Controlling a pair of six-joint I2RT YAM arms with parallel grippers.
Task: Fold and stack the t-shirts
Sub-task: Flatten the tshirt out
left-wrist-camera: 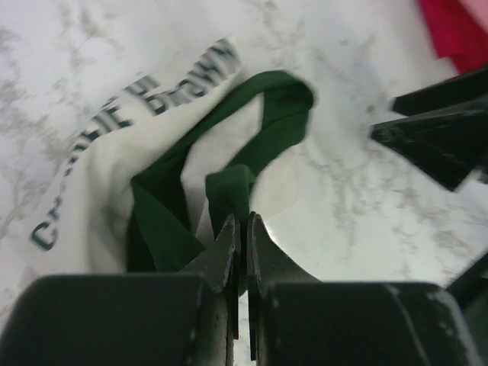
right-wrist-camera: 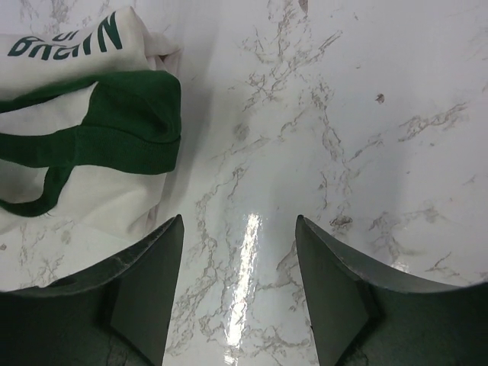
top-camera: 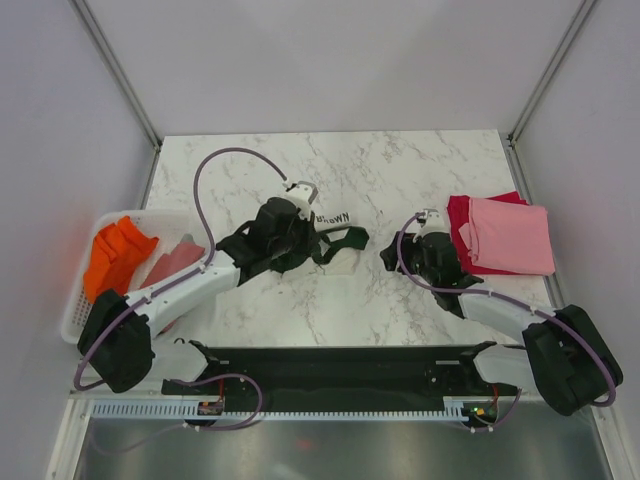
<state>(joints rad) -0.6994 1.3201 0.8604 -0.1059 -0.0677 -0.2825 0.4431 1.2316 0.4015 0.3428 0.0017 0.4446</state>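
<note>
The cream t-shirt (top-camera: 333, 218) with dark green sleeves and black lettering lies crumpled at mid-table. My left gripper (top-camera: 312, 243) is on it, shut on a strip of its green cloth (left-wrist-camera: 231, 188); the cream body (left-wrist-camera: 99, 160) spreads to the left in the left wrist view. My right gripper (top-camera: 389, 258) is open and empty just right of the shirt, over bare marble; its view shows the shirt's green sleeve (right-wrist-camera: 114, 126) at upper left. A folded pink t-shirt (top-camera: 512, 236) lies on a crimson one (top-camera: 461, 214) at the right.
A white slatted basket (top-camera: 78, 300) at the left edge holds an orange t-shirt (top-camera: 118, 256) and a dusty-rose one (top-camera: 176, 262). The marble table (top-camera: 400, 170) shows behind the shirts. The right gripper's dark fingers (left-wrist-camera: 438, 137) show in the left wrist view.
</note>
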